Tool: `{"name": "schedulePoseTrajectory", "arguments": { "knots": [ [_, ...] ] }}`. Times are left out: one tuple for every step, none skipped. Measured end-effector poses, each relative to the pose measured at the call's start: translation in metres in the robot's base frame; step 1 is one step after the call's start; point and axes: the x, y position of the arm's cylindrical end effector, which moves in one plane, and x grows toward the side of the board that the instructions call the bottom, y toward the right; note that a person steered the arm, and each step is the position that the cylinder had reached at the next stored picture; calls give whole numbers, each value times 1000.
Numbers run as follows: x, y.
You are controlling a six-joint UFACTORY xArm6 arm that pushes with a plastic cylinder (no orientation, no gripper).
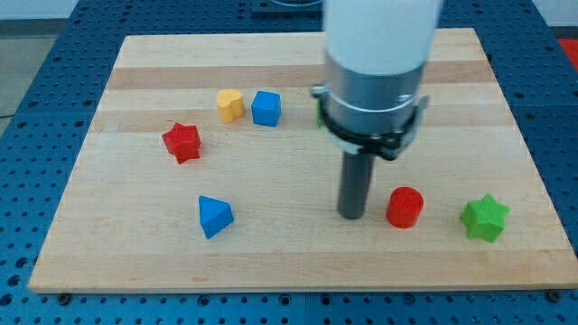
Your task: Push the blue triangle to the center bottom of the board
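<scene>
Blue triangle (214, 217) lies low on the board (271, 262), left of center, so it likely needs a rightward push. My tip (352, 217), a bare rod with nothing to open or close, sits well to its right, just beside the red cylinder (405, 207), wrong side for that push.

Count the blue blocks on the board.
2. The blue triangle sits lower left of centre, well to the view's left of my tip. The blue cube sits upper centre, beside the yellow block. The arm may hide others behind it.
</scene>
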Motion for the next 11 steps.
{"name": "schedulePoseTrajectory", "arguments": {
  "knots": [
    [-8,42],
    [-8,88],
    [-8,110],
    [-8,115],
    [-17,111],
    [-21,110],
    [-23,110],
    [-34,110],
    [-34,83],
    [-34,32],
    [-34,-36]
  ]
}}
